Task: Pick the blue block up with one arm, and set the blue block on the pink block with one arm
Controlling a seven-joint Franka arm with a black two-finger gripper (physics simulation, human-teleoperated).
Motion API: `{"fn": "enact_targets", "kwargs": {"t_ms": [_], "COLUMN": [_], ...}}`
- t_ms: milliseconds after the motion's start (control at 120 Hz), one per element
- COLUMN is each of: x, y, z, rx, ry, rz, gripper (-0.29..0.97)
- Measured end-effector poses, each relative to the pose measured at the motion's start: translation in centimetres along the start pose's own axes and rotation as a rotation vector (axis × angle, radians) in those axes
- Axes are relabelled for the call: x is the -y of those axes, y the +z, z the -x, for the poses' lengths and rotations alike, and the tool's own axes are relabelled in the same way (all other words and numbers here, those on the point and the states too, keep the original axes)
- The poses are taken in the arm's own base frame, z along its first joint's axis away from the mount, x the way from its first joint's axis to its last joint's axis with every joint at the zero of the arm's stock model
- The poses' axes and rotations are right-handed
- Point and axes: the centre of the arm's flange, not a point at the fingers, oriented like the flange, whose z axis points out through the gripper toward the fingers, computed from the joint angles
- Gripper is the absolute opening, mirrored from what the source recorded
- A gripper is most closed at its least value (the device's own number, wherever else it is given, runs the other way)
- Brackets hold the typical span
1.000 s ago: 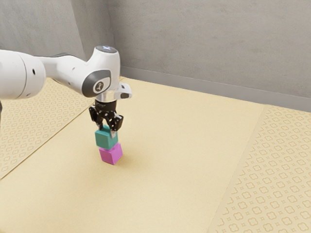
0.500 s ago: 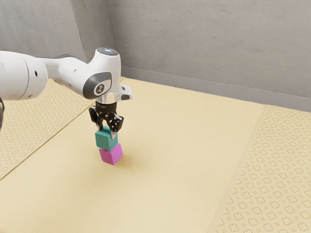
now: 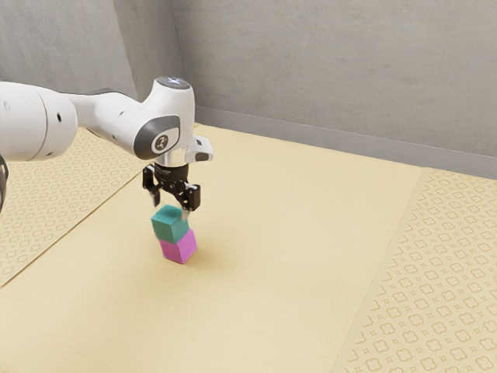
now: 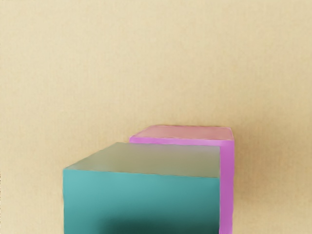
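Observation:
The blue block, teal-blue in colour, rests on top of the pink block, set slightly off toward the exterior view's left. My gripper hovers just above the blue block, open, its fingertips at the level of the block's top edge and holding nothing. In the wrist view the blue block lies directly under my hand, and the pink block sticks out from beneath it along one side and the far edge.
The two stacked blocks stand on a plain tan table surface. Patterned strips run along both sides. A grey wall rises behind the table.
My gripper has let go of the blue block but not yet risen. The blue block stays on the pink block.

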Motion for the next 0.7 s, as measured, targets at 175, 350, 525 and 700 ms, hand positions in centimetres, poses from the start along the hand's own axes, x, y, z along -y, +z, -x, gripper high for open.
{"fn": "enact_targets", "kwargs": {"t_ms": [175,350,525,700], "x": [0.9,2.4,2.6,3.3], "y": [-2.1,-6.2,-8.4,-8.2], "z": [0.4,1.7,3.0,3.3], "rx": [-0.031,-0.080,-0.077,-0.053], "ry": [-0.002,-0.023,-0.019,-0.014], "rz": [-0.006,0.033,0.100,0.144], "gripper": [0.64,0.66,0.67,0.68]}}
